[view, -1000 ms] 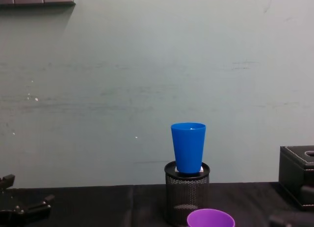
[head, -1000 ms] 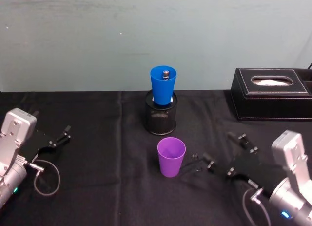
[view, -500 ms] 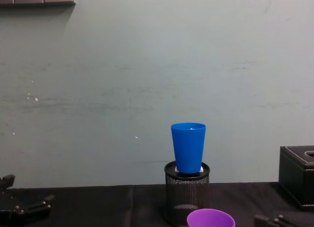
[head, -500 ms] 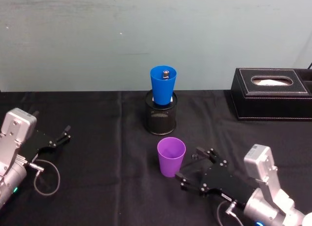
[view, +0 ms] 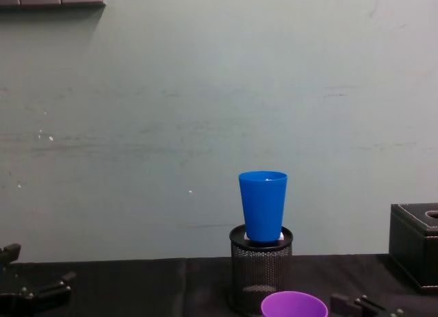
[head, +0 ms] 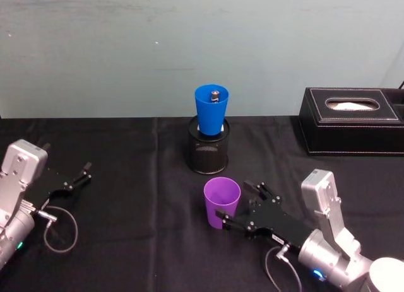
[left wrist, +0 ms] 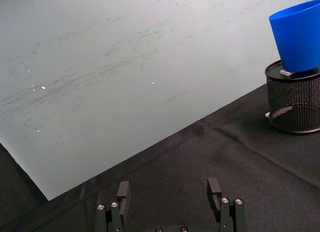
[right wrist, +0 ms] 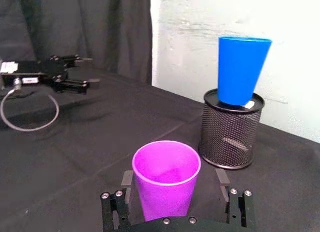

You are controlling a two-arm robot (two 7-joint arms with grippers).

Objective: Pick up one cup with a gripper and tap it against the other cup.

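Straddling purple cup [head: 221,198] with right claw [head: 233,200], jaws apart for a side grip (blue cup [head: 211,109] raised on holder [head: 208,156], twelve o'clock); left claw [left wrist: 170,190] idle, open, nine o'clock.

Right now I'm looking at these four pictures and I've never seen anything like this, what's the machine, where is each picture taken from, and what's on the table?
This is a robot with two arms, each ending in a two-fingered gripper. One picture looks down from its head, one looks forward from its chest, and one comes from a camera on each wrist. On the black-clothed table stand a purple cup and, behind it, a blue cup sitting on a black mesh pen holder; a black tissue box is at the right. The right gripper has its open fingers either side of the purple cup, not yet closed on it. The left gripper rests open at the left, holding nothing.
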